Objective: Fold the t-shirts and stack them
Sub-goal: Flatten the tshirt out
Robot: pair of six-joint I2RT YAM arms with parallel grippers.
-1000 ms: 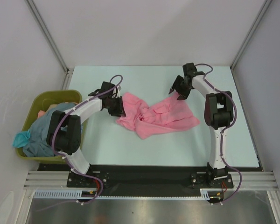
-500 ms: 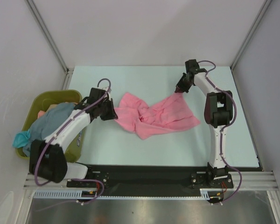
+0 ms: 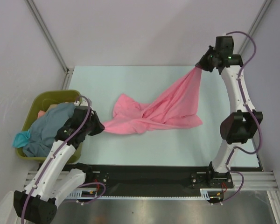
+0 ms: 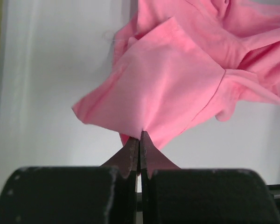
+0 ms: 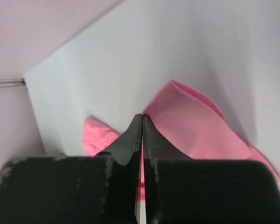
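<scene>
shirt: soft pink cloth t-shirt (image 3: 163, 109) lies mid-frame on the pale table (image 3: 130, 79), its long line slanting from lower left to upper right | left gripper (image 3: 98, 127): fingers pressed together, pinching the lower-left tip | right gripper (image 3: 199, 66): pinching the upper-right tip, raised off the table | next: likely pull apart along that slant

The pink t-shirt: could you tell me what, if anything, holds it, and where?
The left jaws pinch the pink t-shirt at its left edge; right jaws at its raised far-right corner.

Pink t-shirt (image 4: 177, 84) in closed tool (image 4: 140, 139)
</scene>
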